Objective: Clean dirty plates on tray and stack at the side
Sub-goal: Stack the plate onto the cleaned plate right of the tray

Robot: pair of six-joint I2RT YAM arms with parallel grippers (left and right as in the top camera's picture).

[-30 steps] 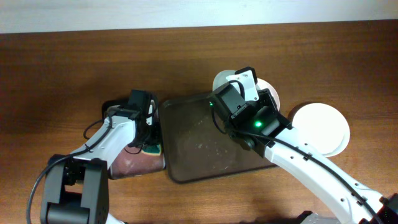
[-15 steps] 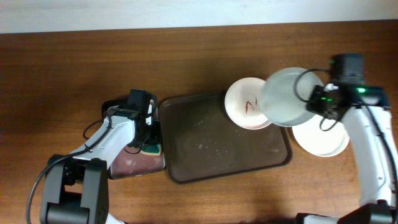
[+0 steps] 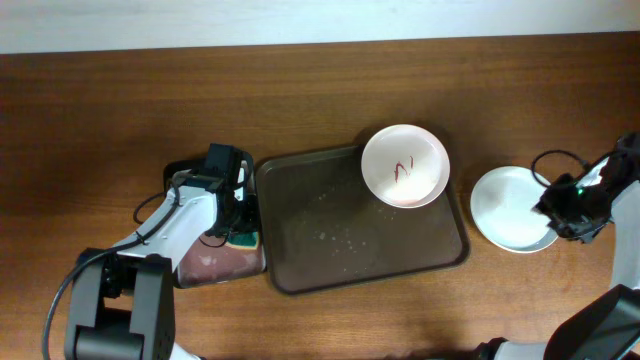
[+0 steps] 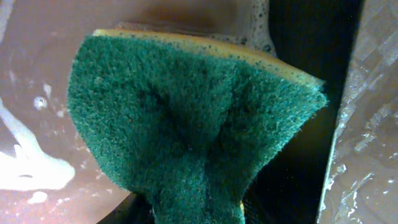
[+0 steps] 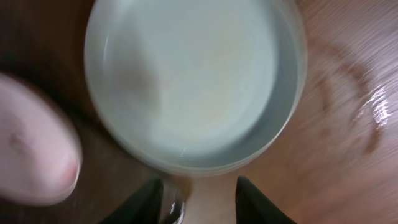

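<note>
One dirty plate with red scribbles sits on the back right corner of the dark brown tray. Pale, unmarked plates lie stacked on the table right of the tray. My right gripper is open at the stack's right rim. In the right wrist view, its fingers stand apart just in front of the top plate. My left gripper is shut on a green sponge over the small black tray. The sponge hides most of its fingers.
The small black tray, pinkish and wet with suds inside, lies against the brown tray's left side. The brown tray's floor shows scattered droplets. A blurred pinkish plate edge shows at the left of the right wrist view.
My right arm carried a pale plate from the tray's back right corner out to the right, set it on the plate there and let go. The left arm has not moved.
</note>
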